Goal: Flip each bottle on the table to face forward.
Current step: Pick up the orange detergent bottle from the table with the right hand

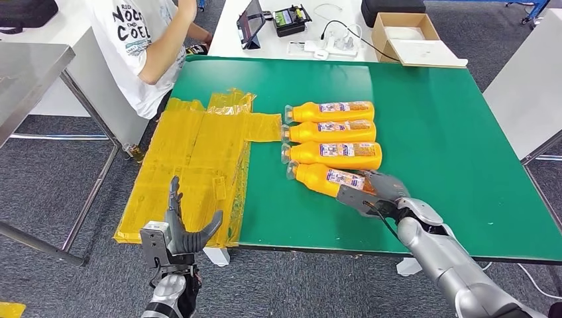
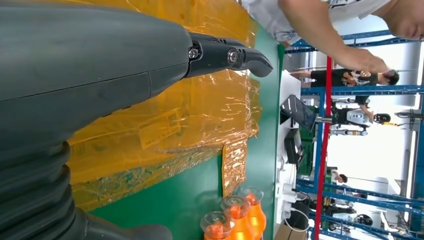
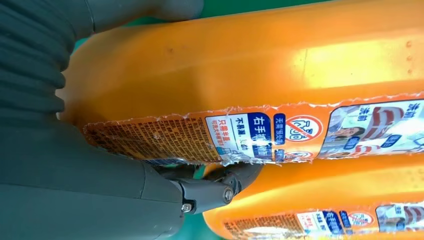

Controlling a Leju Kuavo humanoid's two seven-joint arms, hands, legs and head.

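1. Right hand (image 1: 371, 192) is clamped on the base end of the nearest orange bottle (image 1: 325, 177). In the right wrist view grey fingers hook under its label edge and the thumb lies along the far side.
2. That bottle lies on the green surface (image 1: 450, 132), angled, cap pointing toward the yellow plastic sheet (image 1: 192, 165). Its neck end sits just beside the third bottle (image 1: 335, 154).
3. The other three orange bottles lie parallel in a row behind it, labels up. My read: the nearest one is the one left to turn.
4. Roll it about its long axis and keep the wrist low, so the base doesn't skid into the neighbour.
5. Grip is only on one end, so expect the cap end to swing. Lift slightly before rotating.
6. Set it down parallel to the row, then release.
7. Left hand (image 1: 179, 228) hangs off the surface edge, fingers apart, holding nothing. Keep it there.
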